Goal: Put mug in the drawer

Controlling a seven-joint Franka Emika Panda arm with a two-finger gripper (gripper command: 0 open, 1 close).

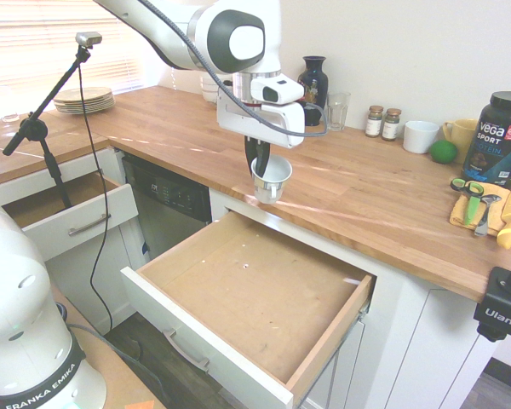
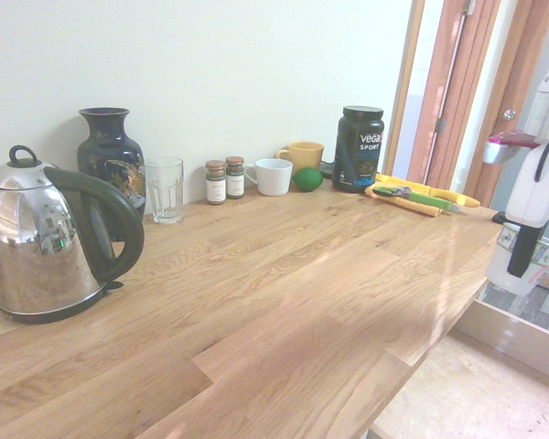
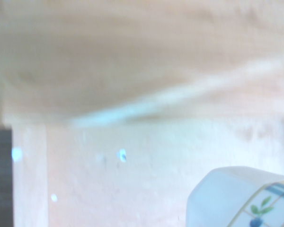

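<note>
Where the claw (image 1: 257, 167) grips it, the mug (image 1: 271, 179) is small, white, tapered.

Mug (image 1: 271, 178) hangs in gripper (image 1: 261, 170) over counter (image 1: 366, 192) edge, above back of open drawer (image 1: 247, 294); smaller drawer (image 1: 64, 213) open around the corner; vase (image 1: 313, 85) and glass (image 1: 337, 111) behind.

The black tub (image 1: 502, 136) reads "vega SPORT"; the robot base (image 1: 34, 358) reads "FRANKA EMIKA"
</note>
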